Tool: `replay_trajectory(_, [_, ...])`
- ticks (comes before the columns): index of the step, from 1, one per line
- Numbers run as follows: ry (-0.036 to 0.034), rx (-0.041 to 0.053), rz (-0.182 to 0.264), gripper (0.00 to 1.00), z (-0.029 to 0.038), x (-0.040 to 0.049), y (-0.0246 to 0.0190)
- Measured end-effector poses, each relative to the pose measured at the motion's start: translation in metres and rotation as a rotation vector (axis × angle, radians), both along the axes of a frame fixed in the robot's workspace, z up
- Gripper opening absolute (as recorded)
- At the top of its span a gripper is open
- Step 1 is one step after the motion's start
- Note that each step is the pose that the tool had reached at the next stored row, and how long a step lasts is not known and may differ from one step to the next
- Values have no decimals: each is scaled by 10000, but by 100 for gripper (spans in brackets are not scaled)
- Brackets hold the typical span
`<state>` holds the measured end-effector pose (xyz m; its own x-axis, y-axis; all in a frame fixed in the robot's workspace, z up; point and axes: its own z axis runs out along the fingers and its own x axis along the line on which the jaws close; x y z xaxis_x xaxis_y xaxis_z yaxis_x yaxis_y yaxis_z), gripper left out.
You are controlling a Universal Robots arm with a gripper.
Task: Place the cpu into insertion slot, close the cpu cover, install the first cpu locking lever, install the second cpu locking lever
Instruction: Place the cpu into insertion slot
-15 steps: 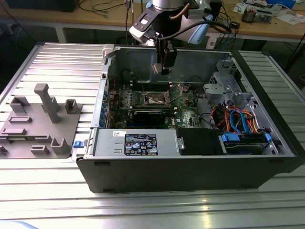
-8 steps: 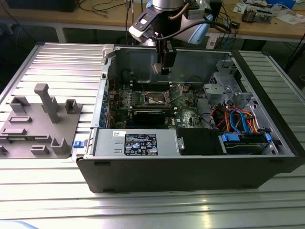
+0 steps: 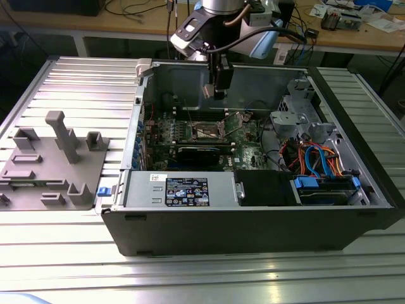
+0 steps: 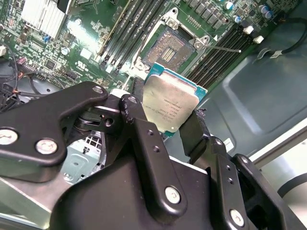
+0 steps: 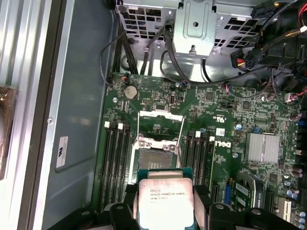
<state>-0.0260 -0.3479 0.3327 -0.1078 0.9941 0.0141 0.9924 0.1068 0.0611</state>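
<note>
My gripper (image 4: 165, 123) is shut on the cpu (image 4: 169, 104), a flat square chip with a dull silver top, held by two opposite edges between black fingers (image 4: 135, 115). In the exterior view the gripper (image 3: 219, 95) hangs inside the open computer case, well above the motherboard. The insertion slot (image 5: 153, 160) lies open with its brownish contact field bare, beside the held cpu (image 5: 165, 201) in the first wrist view. The slot (image 3: 207, 132) sits below the gripper and apart from it. The cpu cover (image 5: 160, 123) stands swung up on the slot's far side. A thin lever rod (image 4: 225, 48) sticks out beside the slot (image 4: 171, 48).
Memory slots (image 5: 115, 163) flank the socket on both sides. A long black card (image 3: 199, 152) and the power supply (image 3: 180, 190) lie toward the case front. A metal drive cage (image 3: 297, 107) and coloured cables (image 3: 316, 158) fill the exterior view's right. A grey fixture (image 3: 57, 158) stands outside the case.
</note>
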Motion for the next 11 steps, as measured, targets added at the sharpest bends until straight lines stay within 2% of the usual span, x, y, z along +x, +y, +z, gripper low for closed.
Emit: replay_trajectory(11, [0, -15, -228, 55, -4, 0, 0])
